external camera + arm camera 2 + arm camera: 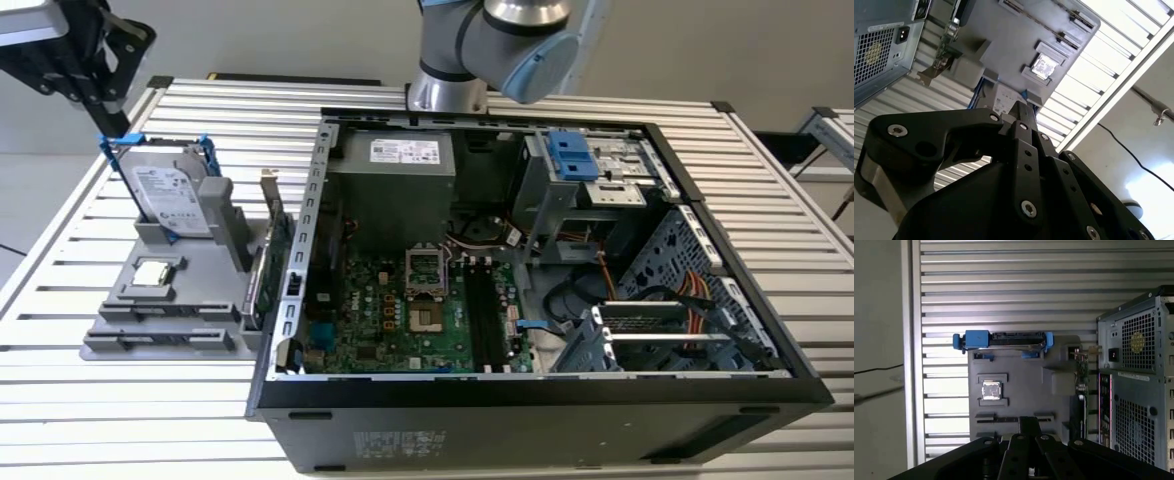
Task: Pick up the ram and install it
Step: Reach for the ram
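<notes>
At ten o'clock in the exterior view, the claw (pixel 111 120) hangs over the hard drive (pixel 171 200), grip unclear; the first wrist view shows the computer case's rear grille (pixel 1134 415).

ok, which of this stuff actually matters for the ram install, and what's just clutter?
In the job: gripper; gray parts holder; open computer case; motherboard; the ram, which I can't make out for sure.
Lying about: hard drive with blue rails; expansion card; processor chip.
</notes>
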You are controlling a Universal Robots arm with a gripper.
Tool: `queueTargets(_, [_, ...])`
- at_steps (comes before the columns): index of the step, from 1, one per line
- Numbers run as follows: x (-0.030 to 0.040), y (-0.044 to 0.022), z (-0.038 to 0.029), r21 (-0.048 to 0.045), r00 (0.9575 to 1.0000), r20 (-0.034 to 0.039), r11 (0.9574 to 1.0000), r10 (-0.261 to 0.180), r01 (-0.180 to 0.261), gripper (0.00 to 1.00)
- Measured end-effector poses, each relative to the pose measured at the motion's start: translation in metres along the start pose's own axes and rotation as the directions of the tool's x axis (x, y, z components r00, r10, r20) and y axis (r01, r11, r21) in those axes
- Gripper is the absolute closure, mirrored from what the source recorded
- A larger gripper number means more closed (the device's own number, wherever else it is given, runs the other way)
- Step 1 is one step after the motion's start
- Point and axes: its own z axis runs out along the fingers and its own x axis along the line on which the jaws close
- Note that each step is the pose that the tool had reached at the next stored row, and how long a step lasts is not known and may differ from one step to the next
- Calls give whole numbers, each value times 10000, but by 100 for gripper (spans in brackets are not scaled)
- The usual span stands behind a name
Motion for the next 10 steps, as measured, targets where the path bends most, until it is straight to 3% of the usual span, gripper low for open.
queueTargets(10, [-1, -27, -1, -1, 10000, -3, 10000, -62, 62, 100])
